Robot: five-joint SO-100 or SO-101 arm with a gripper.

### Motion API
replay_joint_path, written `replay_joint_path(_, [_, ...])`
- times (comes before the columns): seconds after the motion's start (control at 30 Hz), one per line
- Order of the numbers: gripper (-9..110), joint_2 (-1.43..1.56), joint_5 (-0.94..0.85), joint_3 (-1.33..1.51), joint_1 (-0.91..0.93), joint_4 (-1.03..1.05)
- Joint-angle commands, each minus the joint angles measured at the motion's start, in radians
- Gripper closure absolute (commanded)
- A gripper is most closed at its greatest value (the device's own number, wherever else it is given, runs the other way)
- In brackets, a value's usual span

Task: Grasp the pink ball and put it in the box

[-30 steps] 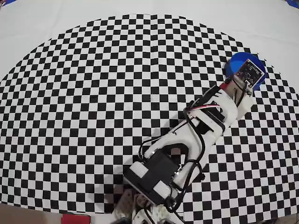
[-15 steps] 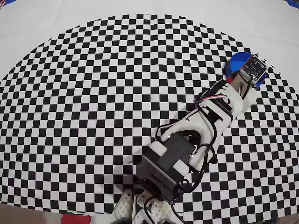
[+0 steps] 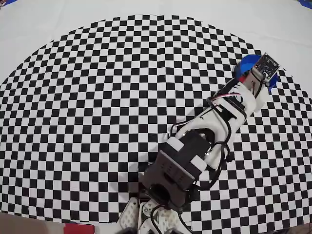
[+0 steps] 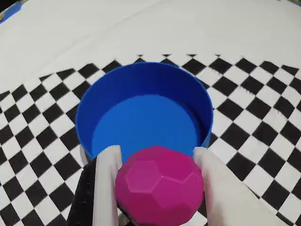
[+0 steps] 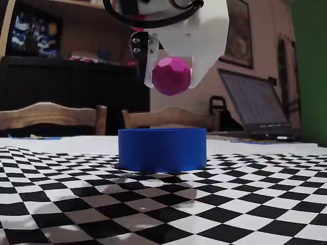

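The pink ball (image 4: 160, 186) sits nearest the lens in the wrist view, faceted, pinched between the two white fingers (image 4: 107, 188) of the gripper (image 4: 157, 188), which is clamped on it from both sides. In the fixed view the ball (image 5: 171, 75) hangs in the air, well clear of the rim and above the box (image 5: 162, 149). The box (image 4: 143, 113) is a round blue tub, empty, standing on the checkered mat (image 4: 42, 141) just beyond the ball.

Step in hand, as a judgement: carry over the box and release. From the wrist view the ball lies over the near rim rather than the centre, so the arm probably wants a bit more reach forward before the jaws part. Lowering closer to the rim first would cut the bounce; the ball is hard-looking and could hop out of a shallow tub. Open cleanly, no sideways drag.

The overhead view shows the arm (image 3: 214, 122) stretched toward the box (image 3: 243, 63) at the mat's far right edge, gripper itself hidden under the wrist.

Writing: none readable. Farther back in the fixed view, a laptop (image 5: 255, 109) and chairs (image 5: 51, 117), no legible labels.
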Motion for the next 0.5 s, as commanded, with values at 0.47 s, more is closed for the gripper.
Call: replay_joint_path(0.47, [101, -0.067, 0.006, -0.133, -0.021, 0.031])
